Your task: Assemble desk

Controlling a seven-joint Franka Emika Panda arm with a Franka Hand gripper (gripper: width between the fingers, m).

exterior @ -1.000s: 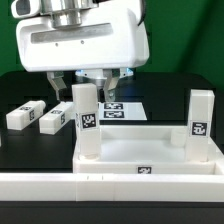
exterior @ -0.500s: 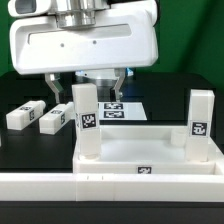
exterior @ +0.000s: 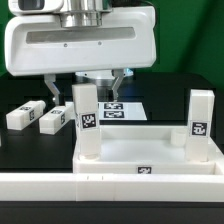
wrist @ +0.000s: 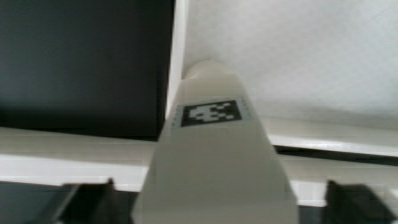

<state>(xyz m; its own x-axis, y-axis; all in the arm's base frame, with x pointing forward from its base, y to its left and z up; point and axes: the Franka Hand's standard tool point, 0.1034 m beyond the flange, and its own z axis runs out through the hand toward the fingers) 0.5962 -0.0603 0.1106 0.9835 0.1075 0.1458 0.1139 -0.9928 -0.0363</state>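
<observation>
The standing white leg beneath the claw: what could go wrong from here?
1. The gripper straddles the upright white block leg with gaps both sides; closing off-centre, one finger might shove and tilt it.
2. A shove could also slide the flat white rimmed desk panel it stands on, perhaps disturbing the second upright leg.

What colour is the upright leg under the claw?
The leg is white, bearing a black-and-white square tag; clearest in the exterior view.
</observation>
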